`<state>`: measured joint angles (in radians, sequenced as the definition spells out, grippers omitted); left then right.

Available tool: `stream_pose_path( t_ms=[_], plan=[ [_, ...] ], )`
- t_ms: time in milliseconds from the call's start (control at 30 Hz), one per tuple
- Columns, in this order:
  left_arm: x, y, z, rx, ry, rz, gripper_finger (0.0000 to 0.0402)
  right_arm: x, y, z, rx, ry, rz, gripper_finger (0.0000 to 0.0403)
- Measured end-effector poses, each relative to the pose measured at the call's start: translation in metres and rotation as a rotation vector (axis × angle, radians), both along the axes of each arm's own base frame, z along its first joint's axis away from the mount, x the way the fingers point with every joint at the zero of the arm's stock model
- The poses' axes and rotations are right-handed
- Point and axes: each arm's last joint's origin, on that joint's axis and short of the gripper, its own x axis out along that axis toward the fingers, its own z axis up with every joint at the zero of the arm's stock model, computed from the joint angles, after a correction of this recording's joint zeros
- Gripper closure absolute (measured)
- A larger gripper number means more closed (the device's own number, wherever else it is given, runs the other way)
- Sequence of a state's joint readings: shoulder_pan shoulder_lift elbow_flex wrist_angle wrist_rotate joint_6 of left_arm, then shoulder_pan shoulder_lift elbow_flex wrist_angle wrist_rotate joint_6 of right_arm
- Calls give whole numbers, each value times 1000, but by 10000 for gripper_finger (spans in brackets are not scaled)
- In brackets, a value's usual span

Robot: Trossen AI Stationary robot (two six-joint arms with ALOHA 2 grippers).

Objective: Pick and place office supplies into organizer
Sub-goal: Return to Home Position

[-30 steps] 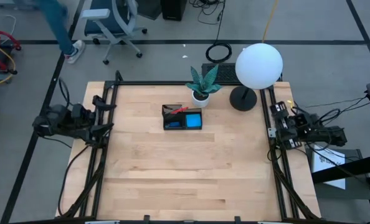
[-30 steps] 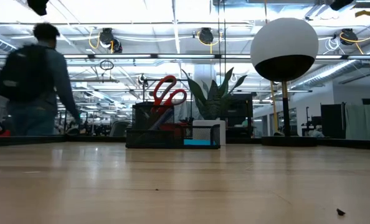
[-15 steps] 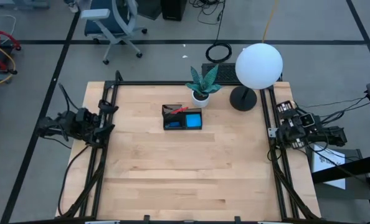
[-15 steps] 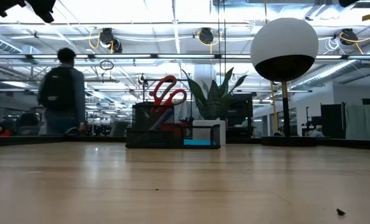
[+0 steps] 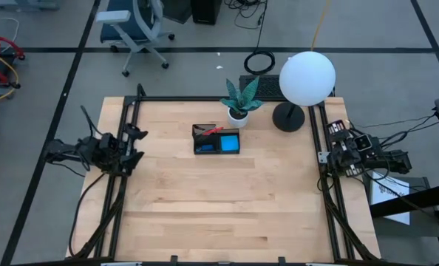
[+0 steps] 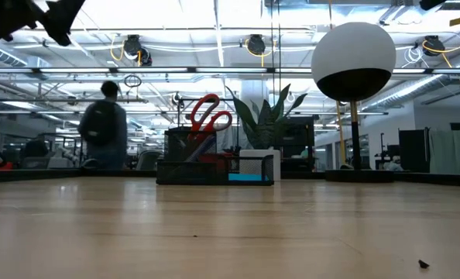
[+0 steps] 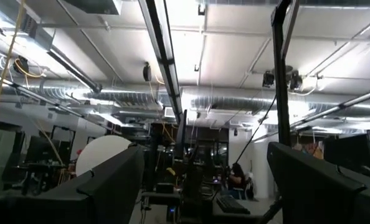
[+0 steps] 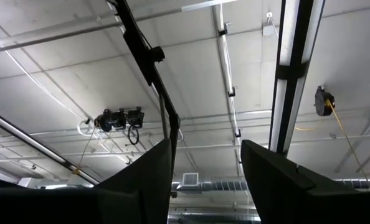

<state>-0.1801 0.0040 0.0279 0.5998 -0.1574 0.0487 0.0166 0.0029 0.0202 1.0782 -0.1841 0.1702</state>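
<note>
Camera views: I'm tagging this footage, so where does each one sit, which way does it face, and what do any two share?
High view: above the table, looking straight down; left arm and right arm at its sides.
Low view: table-top height, looking level at the organizer; left arm's tip at top.
Left wrist view: on that wrist, tilted up at ceiling and room; own jaws, apart.
Right wrist view: likewise, facing the ceiling; own jaws, apart.
High and low views share the organizer, plant and lamp.

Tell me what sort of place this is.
Probably an open-plan robotics lab or workshop: exposed ceiling ducts, a rolling office chair, a wooden table flanked by the left arm and right arm.
</note>
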Motion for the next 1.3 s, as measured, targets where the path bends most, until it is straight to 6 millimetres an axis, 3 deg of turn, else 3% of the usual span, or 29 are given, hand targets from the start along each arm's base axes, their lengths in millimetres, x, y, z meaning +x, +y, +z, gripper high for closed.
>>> stream_pose_path(
  t_ms=[400,967,1300],
  plan=[
    [5,-1,-11,-2,76,-9,55,12,0,-8,-21,140,-28,216],
    [17,-3,-41,110,410,17,55,45,1,-52,-160,690,-126,216],
    [19,-2,-55,154,566,81,55,49,1,-69,-225,857,-149,216]
  ],
)
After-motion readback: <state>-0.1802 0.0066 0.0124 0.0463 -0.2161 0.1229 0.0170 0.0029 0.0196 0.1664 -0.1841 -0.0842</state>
